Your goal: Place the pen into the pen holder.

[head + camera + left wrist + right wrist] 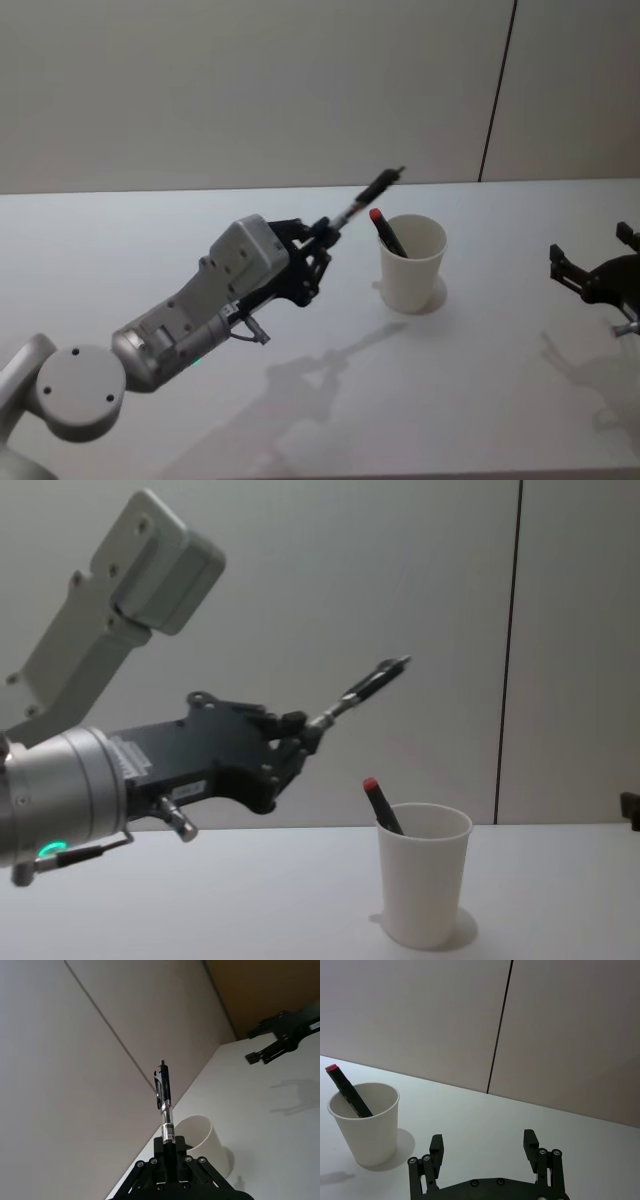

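Note:
My left gripper (322, 236) (303, 732) (169, 1146) is shut on the lower end of a black and silver pen (368, 195) (366, 689) (165, 1097), which slants up and to the right in the air. It hovers left of and above the pen holder (412, 264) (423, 874) (202, 1142) (366, 1122), a white paper cup standing upright on the table. A black pen with a red cap (386, 231) (379, 803) (346, 1090) leans inside the cup. My right gripper (588, 272) (484, 1142) is open at the table's right side, away from the cup.
The white table (330, 410) stretches all round the cup. A grey panelled wall (260, 90) with a dark vertical seam (497, 90) rises behind the table's far edge.

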Robot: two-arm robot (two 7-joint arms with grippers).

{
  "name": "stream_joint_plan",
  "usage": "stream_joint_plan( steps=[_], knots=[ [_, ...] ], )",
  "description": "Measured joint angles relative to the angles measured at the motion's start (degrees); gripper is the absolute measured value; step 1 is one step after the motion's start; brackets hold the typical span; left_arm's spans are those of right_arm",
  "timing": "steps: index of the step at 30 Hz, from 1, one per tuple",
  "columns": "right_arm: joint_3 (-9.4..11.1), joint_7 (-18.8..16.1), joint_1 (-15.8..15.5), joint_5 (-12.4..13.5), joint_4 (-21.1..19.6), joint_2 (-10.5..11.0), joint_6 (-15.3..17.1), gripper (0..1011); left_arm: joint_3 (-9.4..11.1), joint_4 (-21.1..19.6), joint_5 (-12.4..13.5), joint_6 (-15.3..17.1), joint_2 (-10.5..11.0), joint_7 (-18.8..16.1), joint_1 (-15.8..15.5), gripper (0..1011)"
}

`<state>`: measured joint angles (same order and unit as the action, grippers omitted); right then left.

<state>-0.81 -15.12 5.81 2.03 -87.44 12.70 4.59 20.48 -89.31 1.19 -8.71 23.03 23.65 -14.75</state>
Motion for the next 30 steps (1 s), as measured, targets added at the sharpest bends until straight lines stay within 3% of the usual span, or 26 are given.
stream_joint_plan(
  steps=[15, 30],
  knots=[
    [0.00, 0.00, 0.00, 0.00, 0.00, 0.00, 0.00, 1002, 1.60, 5.52, 0.81, -6.28, -2.98, 11.69, -4.92, 138],
    [0.00, 0.00, 0.00, 0.00, 0.00, 0.00, 0.00, 1001, 3.74, 10.90, 1.41, -8.87, -6.08, 16.96, -8.22, 138]
  ],
)
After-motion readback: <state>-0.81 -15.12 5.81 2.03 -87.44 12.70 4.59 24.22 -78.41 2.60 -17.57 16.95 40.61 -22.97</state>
